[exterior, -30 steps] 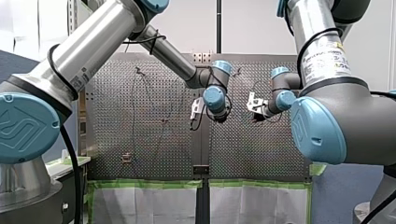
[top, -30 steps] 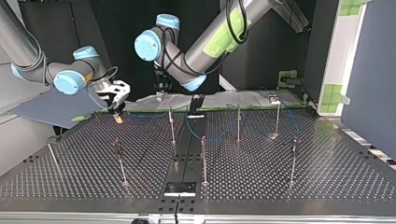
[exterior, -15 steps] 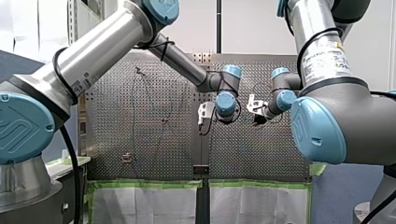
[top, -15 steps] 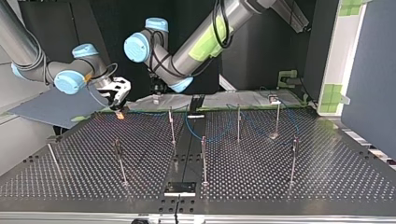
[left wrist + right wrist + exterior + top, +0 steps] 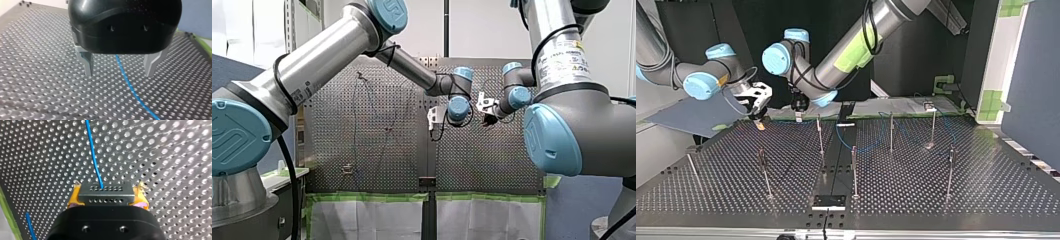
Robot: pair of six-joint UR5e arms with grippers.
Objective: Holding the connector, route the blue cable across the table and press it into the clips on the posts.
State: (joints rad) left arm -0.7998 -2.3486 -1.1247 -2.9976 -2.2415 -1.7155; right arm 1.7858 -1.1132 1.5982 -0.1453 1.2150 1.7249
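"Now, what stands nearest in the top view?"

"Posts [image 5: 854, 170] on the perforated table [image 5: 986, 190]."

"And further back?"

"At the far left, my right gripper [image 5: 107, 192] is clenched on the connector [image 5: 105, 197], with a yellow pad on each side. The blue cable [image 5: 93, 157] leads out of the connector. Just right of it, my left gripper [image 5: 119, 73] is released, with a metal finger on each side of the cable, neither touching it."
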